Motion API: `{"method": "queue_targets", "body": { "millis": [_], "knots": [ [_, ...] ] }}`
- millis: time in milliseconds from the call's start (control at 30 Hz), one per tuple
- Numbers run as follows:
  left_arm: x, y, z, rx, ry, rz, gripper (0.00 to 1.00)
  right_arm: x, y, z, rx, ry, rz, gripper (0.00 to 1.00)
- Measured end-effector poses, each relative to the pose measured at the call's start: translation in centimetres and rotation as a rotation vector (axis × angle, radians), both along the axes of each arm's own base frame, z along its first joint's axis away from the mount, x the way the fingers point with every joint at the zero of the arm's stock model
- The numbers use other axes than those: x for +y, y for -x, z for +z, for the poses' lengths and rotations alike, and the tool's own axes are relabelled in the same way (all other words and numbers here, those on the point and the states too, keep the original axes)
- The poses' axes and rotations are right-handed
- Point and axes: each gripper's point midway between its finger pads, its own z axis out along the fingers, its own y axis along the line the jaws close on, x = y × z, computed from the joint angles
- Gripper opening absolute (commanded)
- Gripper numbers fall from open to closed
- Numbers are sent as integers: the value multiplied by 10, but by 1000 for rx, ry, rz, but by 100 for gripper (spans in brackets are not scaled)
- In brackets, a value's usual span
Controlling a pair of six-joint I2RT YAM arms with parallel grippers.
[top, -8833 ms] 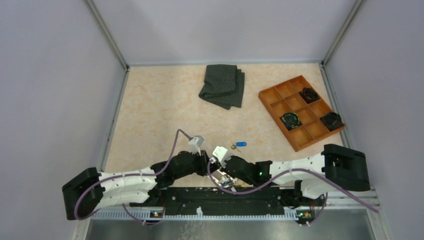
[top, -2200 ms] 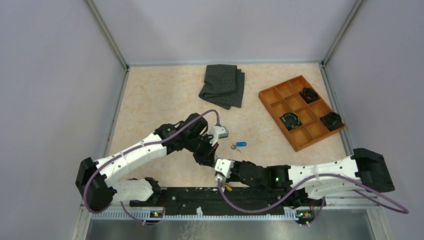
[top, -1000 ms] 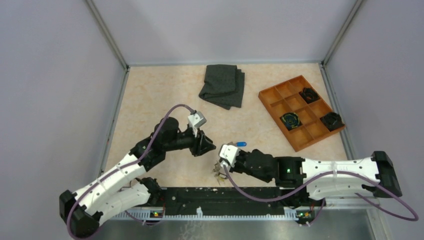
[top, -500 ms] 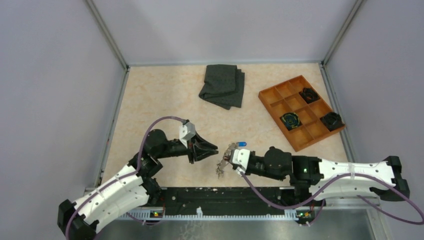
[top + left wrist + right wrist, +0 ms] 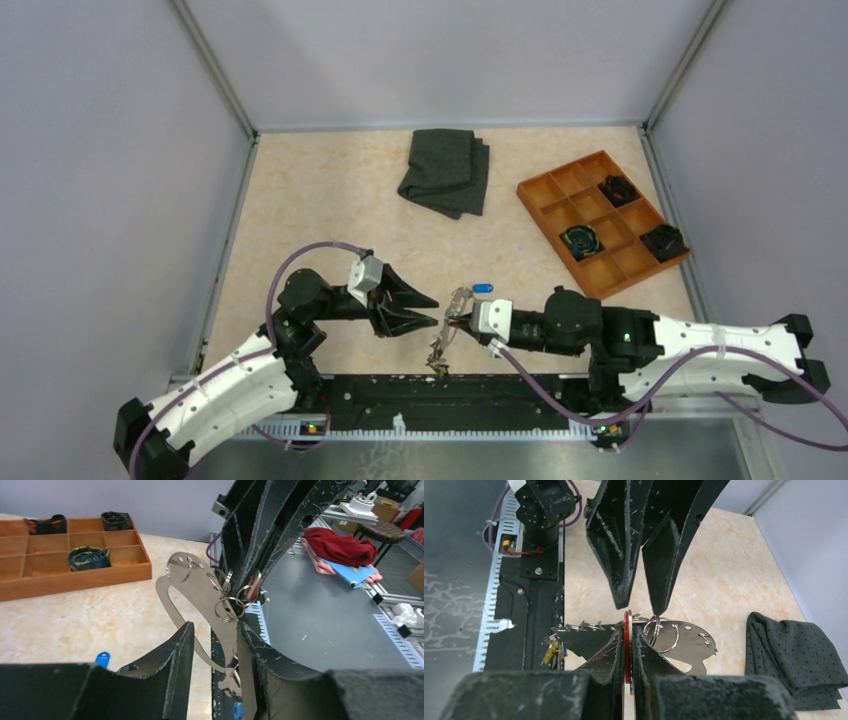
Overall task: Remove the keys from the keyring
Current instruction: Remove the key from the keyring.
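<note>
The keyring is a pale grey flat metal band with holes and small split rings, held up off the table. My right gripper is shut on a red key head and a thin metal piece on the keyring. More keys hang from it on a chain, and they also show in the top view. My left gripper is open, its fingertips just short of the keyring's lower band. In the top view the left gripper faces the right gripper. A loose blue key lies on the table.
A brown compartment tray with black lumpy clumps stands at the back right. A folded dark grey cloth lies at the back middle. The black base rail runs along the near edge just below the hanging keys.
My right gripper has moved up with the keyring and hanging keys. My left gripper has swung nearer, turned to face it, and now points at the keyring band.
</note>
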Motion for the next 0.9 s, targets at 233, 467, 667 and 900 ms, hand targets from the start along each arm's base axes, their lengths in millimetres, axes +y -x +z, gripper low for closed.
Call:
{"method": "queue_targets", "body": {
  "millis": [233,467,667,900],
  "knots": [
    [-8,11,-3,9,2,-13,48,4,-8,6,8,11,-46,0],
    [-19,6,-15,-27,-40,84,45,9,-23,7,22,43,-142,0],
    [-19,-13,-17,-71,-50,207,44,8,-29,3,36,59,-192,0],
    [-19,-22,-16,-134,-54,276,41,9,-33,5,53,53,-226,0]
  ]
}}
